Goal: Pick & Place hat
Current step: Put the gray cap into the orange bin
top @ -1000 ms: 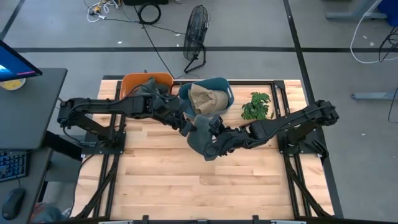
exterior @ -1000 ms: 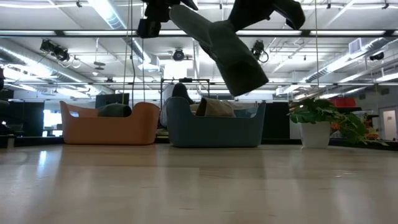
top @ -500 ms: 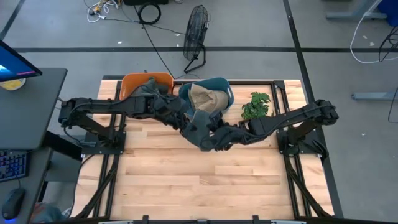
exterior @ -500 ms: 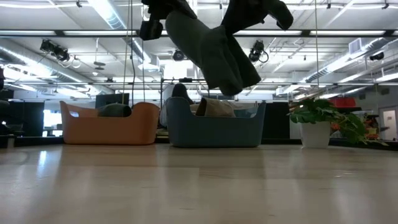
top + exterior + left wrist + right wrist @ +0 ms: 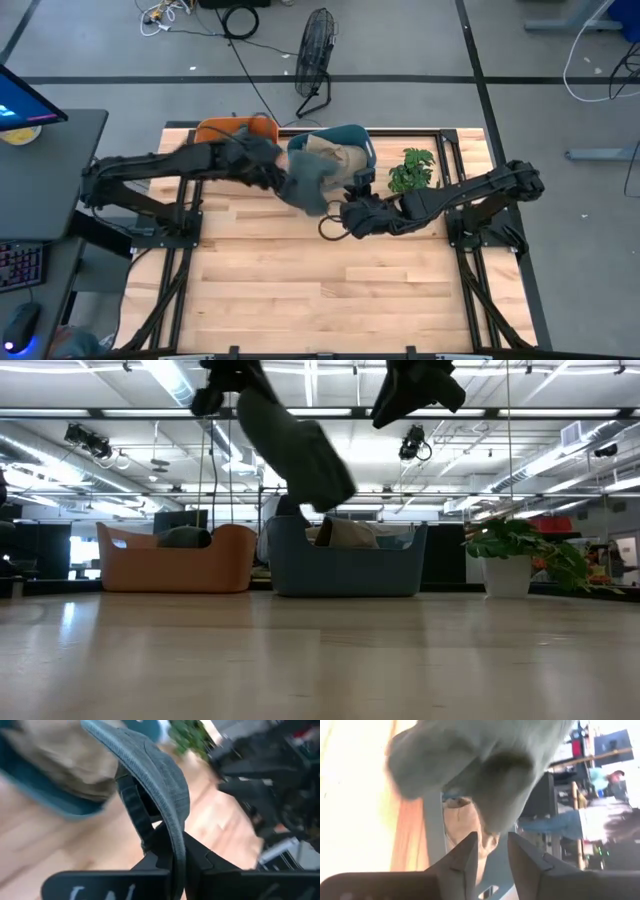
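Observation:
A grey hat (image 5: pixel 308 186) hangs in the air in front of the blue basket (image 5: pixel 352 136), with my left gripper (image 5: pixel 284 178) shut on it. In the low view the hat (image 5: pixel 297 448) droops from the gripper at the picture's top, well above the table. My right gripper (image 5: pixel 350 214) stands just right of and nearer than the hat; its fingers are open with nothing between them (image 5: pixel 492 855). A tan hat (image 5: pixel 330 155) lies inside the blue basket. A dark hat (image 5: pixel 184 537) rests in the orange basket (image 5: pixel 230 129). My left gripper pinches the hat's curved grey rim (image 5: pixel 177 836) between its two fingers, which lie across the rim's edge. The arm comes from the table's left. The hat is lifted clear and hangs slack below the fingers, its hollow inside turned to the wrist camera.
A potted plant (image 5: pixel 412 170) stands at the far right of the table, close to my right arm. The two baskets sit side by side along the far edge. Bare wooden table (image 5: pixel 320 290) lies toward the near edge.
The hat has passed from my right gripper to my left. My right gripper has let it go and stays near the table's middle. My left gripper has carried it toward the table's left and far edges, and the hat has swung that way, staying clear of the table.

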{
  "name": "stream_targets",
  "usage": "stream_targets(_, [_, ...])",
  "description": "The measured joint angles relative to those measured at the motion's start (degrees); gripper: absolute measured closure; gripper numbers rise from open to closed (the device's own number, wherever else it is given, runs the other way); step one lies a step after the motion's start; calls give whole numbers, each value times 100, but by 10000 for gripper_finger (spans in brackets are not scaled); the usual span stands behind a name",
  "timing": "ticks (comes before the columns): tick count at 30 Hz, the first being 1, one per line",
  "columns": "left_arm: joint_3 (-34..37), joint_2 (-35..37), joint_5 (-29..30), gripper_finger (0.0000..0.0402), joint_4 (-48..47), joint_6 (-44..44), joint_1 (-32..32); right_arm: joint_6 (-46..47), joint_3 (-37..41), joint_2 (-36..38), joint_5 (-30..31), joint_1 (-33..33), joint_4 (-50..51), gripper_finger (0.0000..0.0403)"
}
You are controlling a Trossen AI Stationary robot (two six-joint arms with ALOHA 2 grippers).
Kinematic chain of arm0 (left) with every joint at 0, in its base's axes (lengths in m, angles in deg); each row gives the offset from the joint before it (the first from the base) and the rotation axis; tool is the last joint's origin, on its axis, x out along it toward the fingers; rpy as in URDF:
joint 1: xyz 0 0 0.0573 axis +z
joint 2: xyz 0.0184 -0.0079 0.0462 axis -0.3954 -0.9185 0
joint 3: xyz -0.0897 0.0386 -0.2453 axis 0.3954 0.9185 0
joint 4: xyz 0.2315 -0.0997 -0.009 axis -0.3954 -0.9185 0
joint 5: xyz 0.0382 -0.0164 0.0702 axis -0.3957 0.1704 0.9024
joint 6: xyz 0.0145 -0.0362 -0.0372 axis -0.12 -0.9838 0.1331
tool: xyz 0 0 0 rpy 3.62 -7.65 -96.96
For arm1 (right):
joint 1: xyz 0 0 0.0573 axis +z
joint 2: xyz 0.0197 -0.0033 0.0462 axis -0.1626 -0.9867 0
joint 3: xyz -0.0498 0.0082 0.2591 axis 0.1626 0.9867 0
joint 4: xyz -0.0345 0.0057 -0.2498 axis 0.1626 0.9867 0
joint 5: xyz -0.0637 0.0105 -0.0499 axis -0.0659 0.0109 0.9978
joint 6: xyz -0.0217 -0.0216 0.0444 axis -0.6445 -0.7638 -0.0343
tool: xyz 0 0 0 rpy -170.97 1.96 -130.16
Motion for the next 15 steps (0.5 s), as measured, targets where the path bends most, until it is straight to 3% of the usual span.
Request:
stream_targets(3, [0, 435, 371, 389, -533, -1, 265, 450, 0, 0, 93, 39, 169, 291])
stream_targets(9, [0, 1258, 1376, 387, -1545, -156, 914, 1076, 0, 0, -282, 41, 340, 296])
stream_targets(15, [0, 1610, 1719, 390, -2208, -229, 1634, 1059, 0, 0, -408, 35, 307, 300])
